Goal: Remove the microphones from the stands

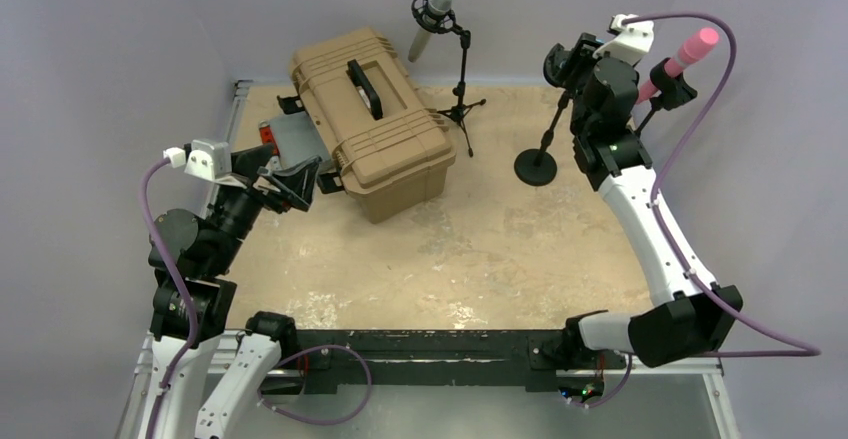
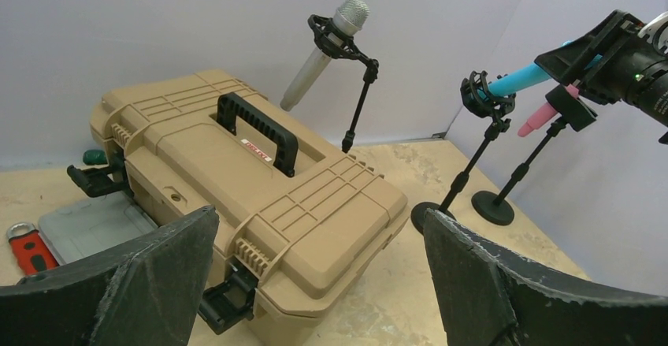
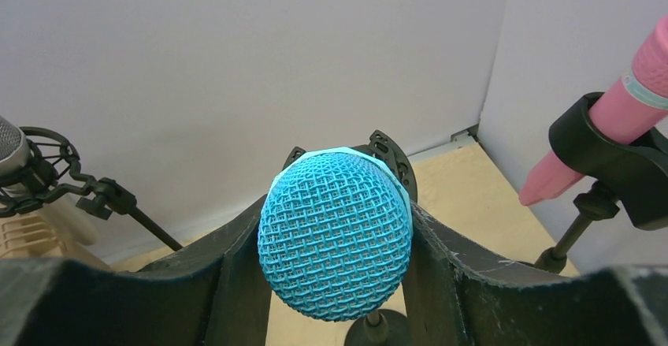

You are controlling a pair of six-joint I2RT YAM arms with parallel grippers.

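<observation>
At left, the left gripper (image 1: 292, 181) hangs wide open beside the case (image 1: 372, 134). A grey mic (image 1: 428, 24) stands upper centre. Further right, the right gripper (image 3: 337, 228) clasps the blue mic (image 3: 335, 267) by its head. The mic sits in its clip (image 2: 484, 94) on the stand (image 2: 465, 173), not yet pulled out. A pink mic (image 1: 690, 54) crowds the far right.

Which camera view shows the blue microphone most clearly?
The right wrist view: the blue microphone fills the centre, its mesh head sharp inside the right gripper. The left wrist view shows only its body from the side, in its mount. In the top external view the right arm hides it.
</observation>
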